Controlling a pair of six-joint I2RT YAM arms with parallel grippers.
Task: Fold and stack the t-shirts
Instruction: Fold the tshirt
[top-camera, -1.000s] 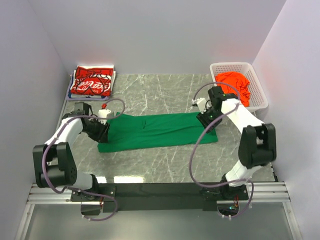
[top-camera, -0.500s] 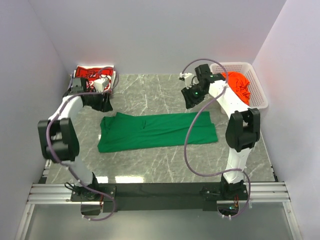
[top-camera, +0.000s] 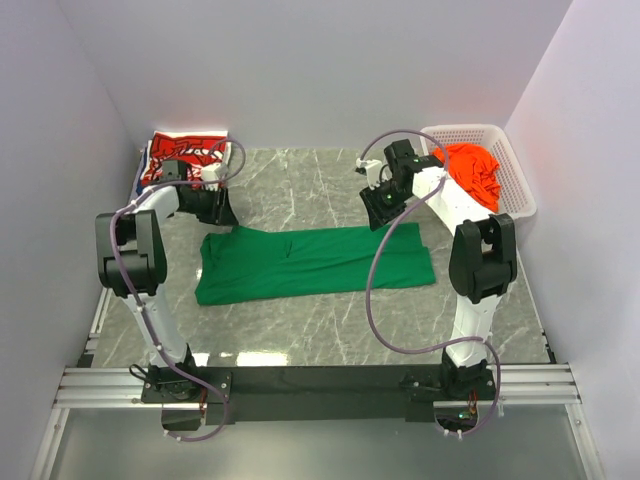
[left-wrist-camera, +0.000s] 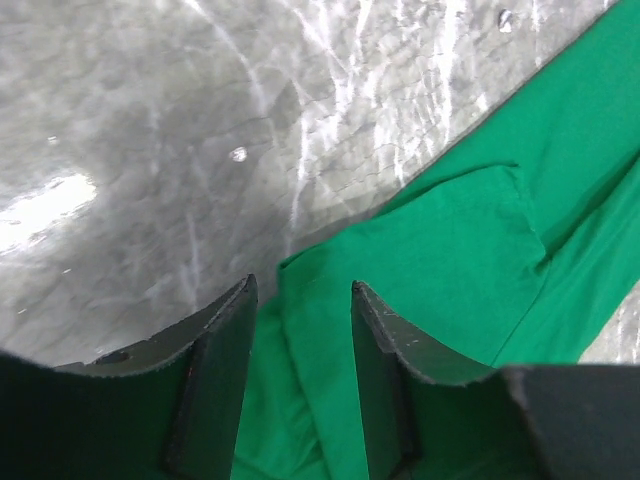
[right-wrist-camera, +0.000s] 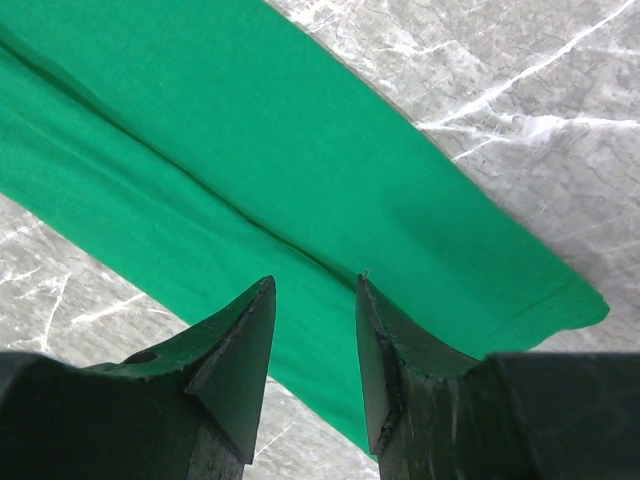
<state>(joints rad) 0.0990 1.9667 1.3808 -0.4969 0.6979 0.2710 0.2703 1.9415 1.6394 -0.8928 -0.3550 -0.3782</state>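
Note:
A plain green t-shirt lies flat mid-table, folded into a long band. My left gripper hovers over its far left corner, open and empty; in the left wrist view the gripper has green cloth beneath its spread jaws. My right gripper hovers at the far right edge, open and empty; in the right wrist view the gripper is above the green shirt. A folded red t-shirt with white lettering lies at the back left. An orange t-shirt is bunched in the basket.
The white mesh basket stands at the back right against the wall. The red shirt rests on other folded cloth in the back left corner. Grey marble tabletop shows around the green shirt. Walls close in on the left, back and right.
Both grippers left the green shirt's ends and swung up and back; now both hover near its far corners. The shirt lies slightly flatter.

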